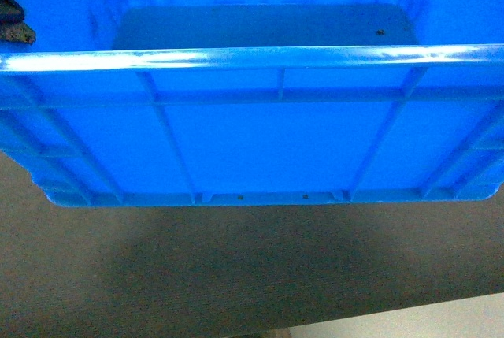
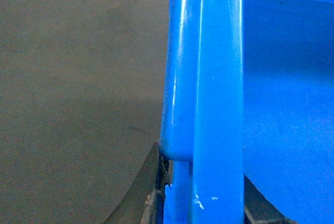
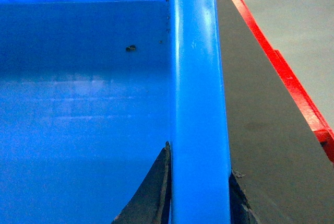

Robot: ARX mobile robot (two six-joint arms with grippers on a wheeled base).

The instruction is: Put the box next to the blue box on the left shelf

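Box (image 1: 260,141) fills view, edges cropped, jaws mostly hidden

i see the box (image 1: 260,141) before me above the floor (image 1: 236,275), left gripper (image 2: 201,203) straddling its left rim, right gripper (image 3: 198,192) its right rim
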